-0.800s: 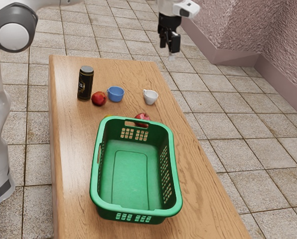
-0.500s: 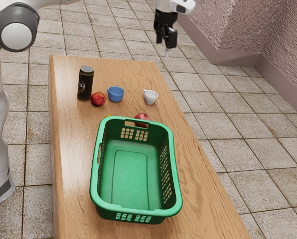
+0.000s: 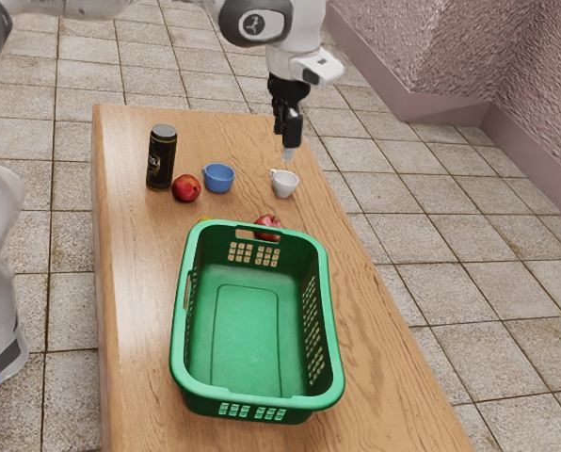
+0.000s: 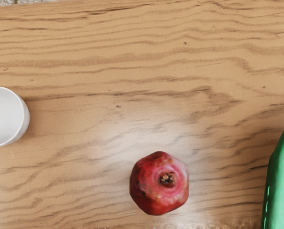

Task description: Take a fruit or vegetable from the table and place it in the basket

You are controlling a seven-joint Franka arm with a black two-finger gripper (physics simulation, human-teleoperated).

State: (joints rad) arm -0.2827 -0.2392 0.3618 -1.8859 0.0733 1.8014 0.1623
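From the exterior view's left, pale stone tiles (image 3: pixel 50 226) run around a light wooden table (image 3: pixel 135 330) with wavy grain, to a rough pinkish wall (image 3: pixel 450 56) at the right. On the tabletop, left to right, a black can (image 3: pixel 162 158) stands upright beside a round red fruit (image 3: pixel 186 188); next comes a blue cup (image 3: pixel 219 179). Nearer, the green basket (image 3: pixel 246 339) sits upright, its inner floor visible. A bit of something yellow (image 3: pixel 205 221) peeks past its far rim. Just beyond that rim lies the red pomegranate (image 4: pixel 159 183), on the wood between the basket and a white cup (image 3: pixel 284 185). The gripper (image 3: pixel 290 151) hangs in the air near that cup; I cannot tell how its jaws stand.
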